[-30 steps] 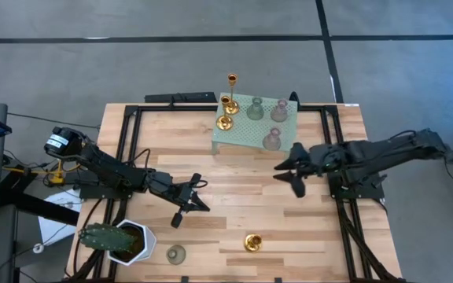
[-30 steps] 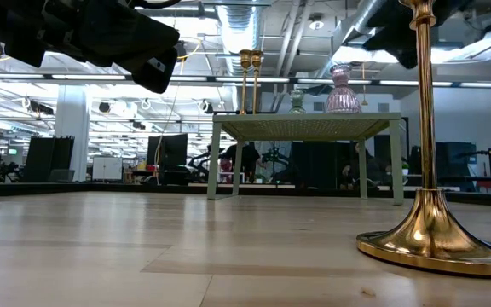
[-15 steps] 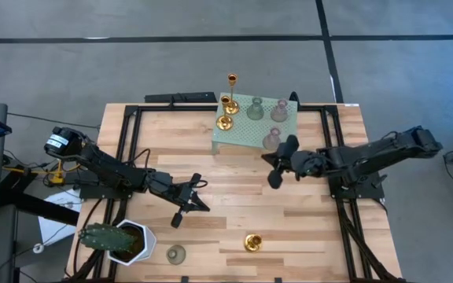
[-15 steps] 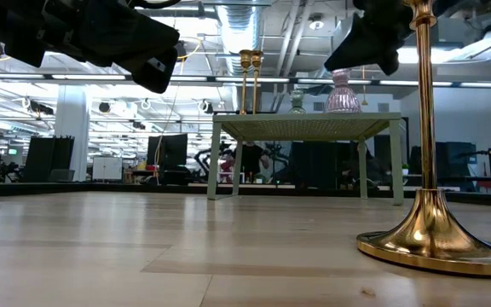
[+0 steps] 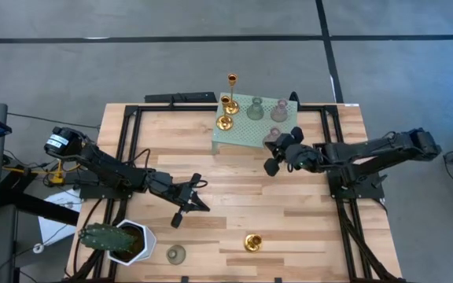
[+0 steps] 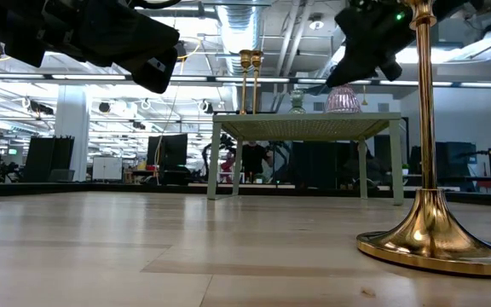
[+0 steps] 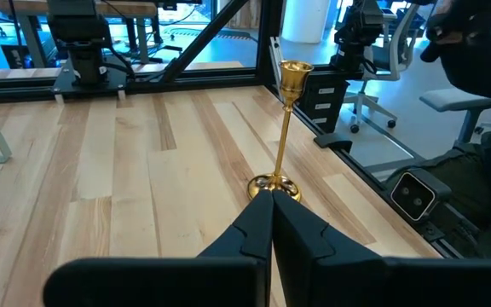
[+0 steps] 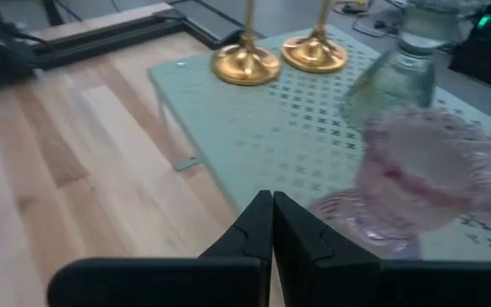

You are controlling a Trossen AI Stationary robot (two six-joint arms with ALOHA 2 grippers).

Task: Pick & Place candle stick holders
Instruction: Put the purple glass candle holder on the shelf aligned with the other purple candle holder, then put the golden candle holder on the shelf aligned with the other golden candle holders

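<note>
On the mint-green stand (image 5: 242, 134) at the far side stand two gold holders (image 5: 226, 112), a pale green one (image 5: 255, 108) and two pinkish ones (image 5: 278, 112), each on its base. My right gripper (image 5: 271, 166) is shut. It hovers at the stand's near right corner beside the nearer pinkish holder (image 8: 420, 175); I see no touch. A tall gold holder (image 7: 285, 128) stands on the table near the front edge. My left gripper (image 7: 271, 205), shut and holding nothing, points at it from the left. A pale green holder (image 5: 176, 254) sits at the front left.
A white pot with a cactus (image 5: 116, 240) stands at the front left corner. In the low view the tall gold holder (image 6: 424, 170) fills the right foreground. Bare wood lies between the stand and the front edge.
My right gripper has shut its open fingers. It has gone toward the table's left and far edges, up to the stand's near right corner beside the pinkish holder. Nothing else has moved.
</note>
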